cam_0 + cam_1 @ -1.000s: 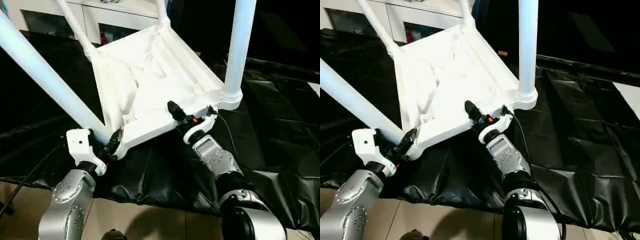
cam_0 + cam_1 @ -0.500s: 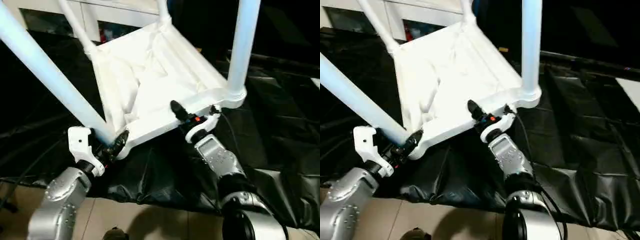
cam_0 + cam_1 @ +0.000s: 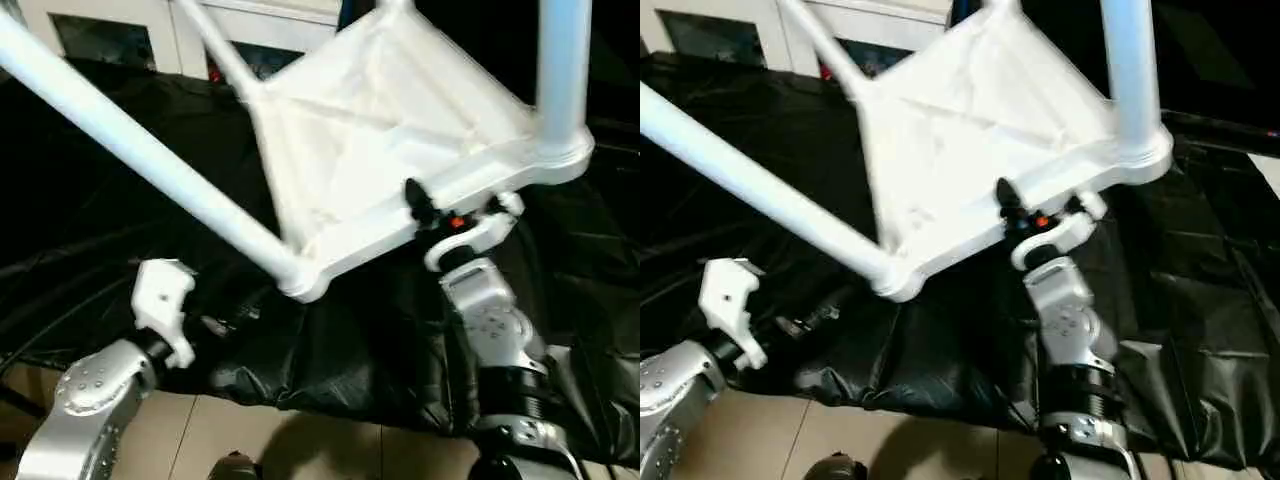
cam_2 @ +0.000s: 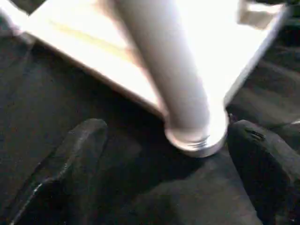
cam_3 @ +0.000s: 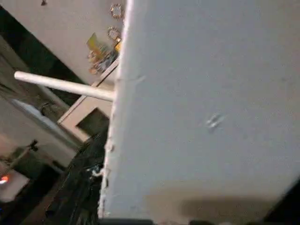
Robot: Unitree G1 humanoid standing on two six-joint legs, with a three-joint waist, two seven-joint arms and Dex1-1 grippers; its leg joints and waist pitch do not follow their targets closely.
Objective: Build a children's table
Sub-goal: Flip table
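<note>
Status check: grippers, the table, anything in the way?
Left gripper open, clear of corner socket. Right gripper on tabletop near edge, grip unclear. Four legs socketed, table tilted over black sheet. Cabinet behind.

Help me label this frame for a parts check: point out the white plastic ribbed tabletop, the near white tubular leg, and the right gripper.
white plastic ribbed tabletop [image 3: 370,130], left eye view, ribbed underside.
near white tubular leg [image 3: 150,150], left eye view, mid-shaft.
right gripper [image 3: 425,205], left eye view, fingers at the tabletop's edge.

A crumpled black sheet [image 3: 350,350] covered the floor [image 3: 300,450]. The upturned tabletop [image 3: 390,150] stood tilted on it, one corner socket [image 3: 300,285] near the sheet's front edge.
</note>
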